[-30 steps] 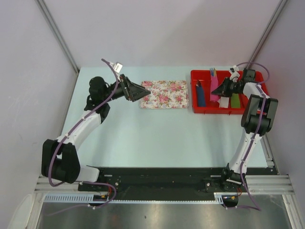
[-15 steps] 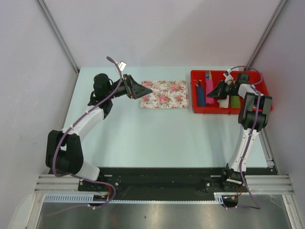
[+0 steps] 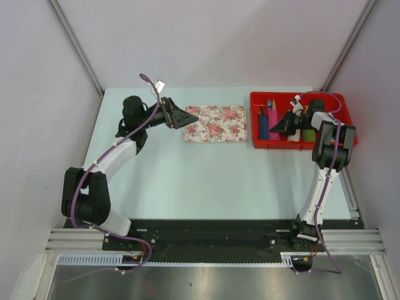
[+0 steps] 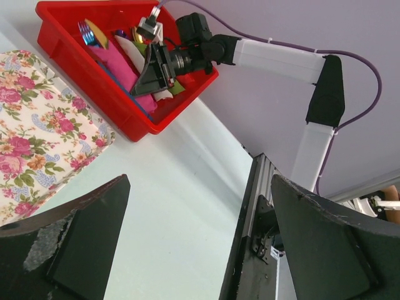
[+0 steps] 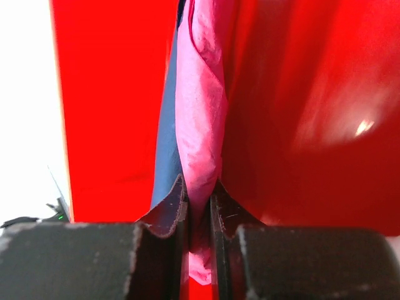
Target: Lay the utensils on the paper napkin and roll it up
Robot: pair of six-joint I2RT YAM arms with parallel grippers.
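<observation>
Closest in the right wrist view, the right claw (image 5: 199,206) is pinching the near end of the magenta-pink paper napkin (image 5: 203,94). The napkin runs up the frame as a crumpled roll beside a dark blue rolled bundle (image 5: 166,144), inside the red plastic bin (image 5: 281,94). Seen from overhead, that bin sits at the upper right of the pale counter (image 3: 206,181). Dark blue fork tines (image 3: 270,102) show at the roll's far end, so the rolling looks done and the bundle seems to be going into storage. Next, the claw should part and lift straight off without dragging paper. The left claw (image 3: 186,117), spread wide and empty, hovers over the left edge of the rectangular floral tray (image 3: 219,122).
</observation>
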